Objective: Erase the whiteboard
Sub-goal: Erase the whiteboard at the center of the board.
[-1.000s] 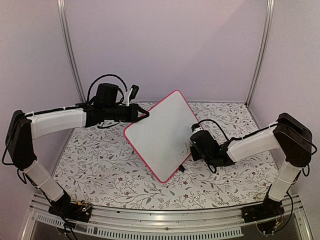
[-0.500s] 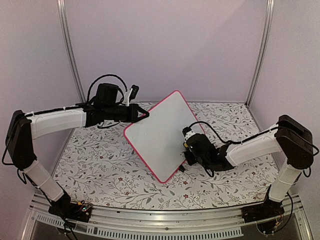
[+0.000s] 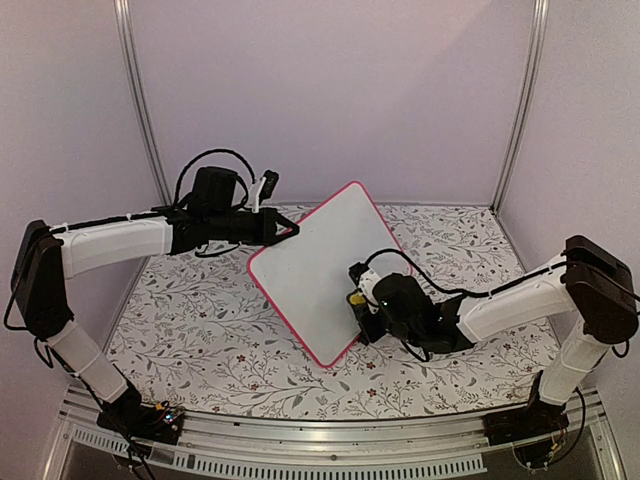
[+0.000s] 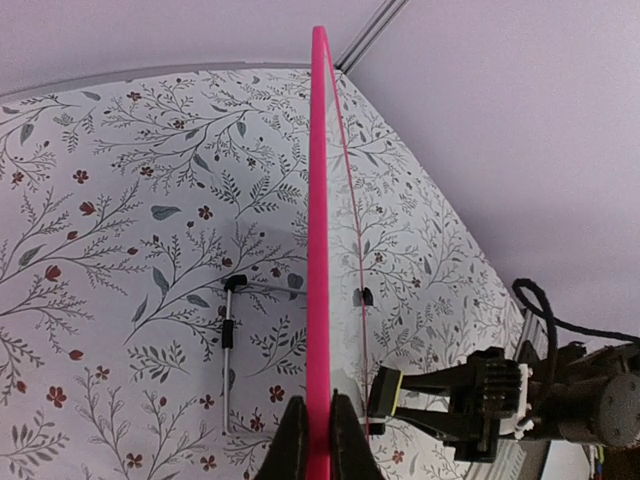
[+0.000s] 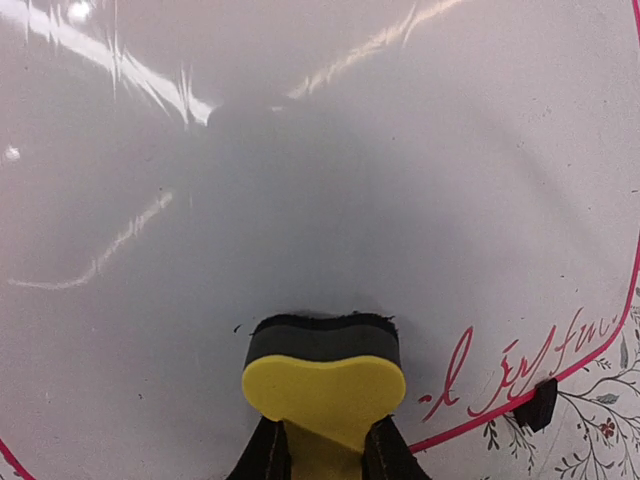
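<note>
— Start at the near edge. What room is there?
— The flower-patterned desk (image 3: 190,330) shows a broad strip of open surface between the arm bases and the whiteboard (image 3: 310,280), and more under the left arm (image 3: 110,245). The walls (image 3: 330,90) stand well apart from the board on every side.
— What comes first going in?
— The right gripper (image 3: 357,303), clenched on a yellow eraser (image 5: 323,388). The eraser's dark face lies against the board's white side, low down and towards its right-hand edge.
— And the board itself?
— It is lifted over the middle of the desk and tipped on a corner like a diamond. One corner is low and near, one is high towards the back. Its white face is turned to the right arm (image 3: 510,300). From the left wrist it is seen dead edge-on, as a pink line running away from the camera.
— Long axis?
— Hard to judge, because the right arm hides the right-hand corner. I cannot tell whether the low corner touches the desk.
— Anything on it?
— Red writing (image 5: 520,372) to the right of the eraser, just inside the pink edge and beside a black clip foot (image 5: 541,402). It is unreadable.
— Farthest?
— The left gripper (image 3: 291,230), clamped on the board's upper-left edge.
</note>
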Available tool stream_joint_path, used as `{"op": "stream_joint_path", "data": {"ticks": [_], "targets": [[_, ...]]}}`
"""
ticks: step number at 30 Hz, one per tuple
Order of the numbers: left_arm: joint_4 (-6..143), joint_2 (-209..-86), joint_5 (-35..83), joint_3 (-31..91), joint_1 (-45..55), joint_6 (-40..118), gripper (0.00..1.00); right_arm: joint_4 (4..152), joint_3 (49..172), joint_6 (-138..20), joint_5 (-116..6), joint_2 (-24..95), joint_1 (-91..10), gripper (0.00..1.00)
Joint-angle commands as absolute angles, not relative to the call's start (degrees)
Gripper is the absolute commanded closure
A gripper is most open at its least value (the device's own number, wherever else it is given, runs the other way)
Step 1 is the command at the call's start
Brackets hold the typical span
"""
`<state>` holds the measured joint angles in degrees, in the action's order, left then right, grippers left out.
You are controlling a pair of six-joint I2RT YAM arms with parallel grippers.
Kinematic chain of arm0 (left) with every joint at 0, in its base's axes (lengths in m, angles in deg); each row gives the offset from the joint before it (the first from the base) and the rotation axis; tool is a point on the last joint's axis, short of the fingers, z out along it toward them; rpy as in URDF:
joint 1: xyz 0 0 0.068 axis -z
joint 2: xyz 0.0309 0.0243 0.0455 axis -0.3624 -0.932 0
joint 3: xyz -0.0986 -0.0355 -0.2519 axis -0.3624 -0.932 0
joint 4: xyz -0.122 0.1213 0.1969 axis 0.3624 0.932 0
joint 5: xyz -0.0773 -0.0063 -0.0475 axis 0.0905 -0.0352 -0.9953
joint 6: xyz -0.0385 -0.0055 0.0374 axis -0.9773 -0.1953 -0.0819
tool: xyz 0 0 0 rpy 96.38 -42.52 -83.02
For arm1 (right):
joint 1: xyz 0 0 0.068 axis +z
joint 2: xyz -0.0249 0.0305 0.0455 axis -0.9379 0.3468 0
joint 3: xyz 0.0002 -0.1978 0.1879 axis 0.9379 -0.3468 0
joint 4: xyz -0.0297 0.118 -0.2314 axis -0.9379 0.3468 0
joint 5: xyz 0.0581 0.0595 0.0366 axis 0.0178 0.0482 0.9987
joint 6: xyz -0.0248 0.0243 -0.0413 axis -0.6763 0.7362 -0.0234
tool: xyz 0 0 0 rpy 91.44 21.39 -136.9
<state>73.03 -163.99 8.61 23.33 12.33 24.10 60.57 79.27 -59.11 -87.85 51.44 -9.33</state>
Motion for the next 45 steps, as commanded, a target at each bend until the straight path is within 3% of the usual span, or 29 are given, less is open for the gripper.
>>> {"op": "stream_joint_path", "data": {"ticks": [1,11,22,45], "targets": [[77.4,-164.9,7.8,21.6,13.5,28.7,1.0,60.4,80.0,-59.3,-91.6,50.7,-9.5,0.85],[77.4,-164.8,7.9,21.6,13.5,28.8,1.0,71.9,85.0,-51.8,-100.6,56.6,-16.6,0.86],[77.4,-165.1,8.0,21.7,13.5,28.8,1.0,70.7,86.3,-52.6,-98.5,57.7,-18.6,0.86],[77.4,-165.5,7.7,21.8,13.4,28.7,1.0,63.6,81.1,-56.5,-91.7,55.1,-7.0,0.86]]}}
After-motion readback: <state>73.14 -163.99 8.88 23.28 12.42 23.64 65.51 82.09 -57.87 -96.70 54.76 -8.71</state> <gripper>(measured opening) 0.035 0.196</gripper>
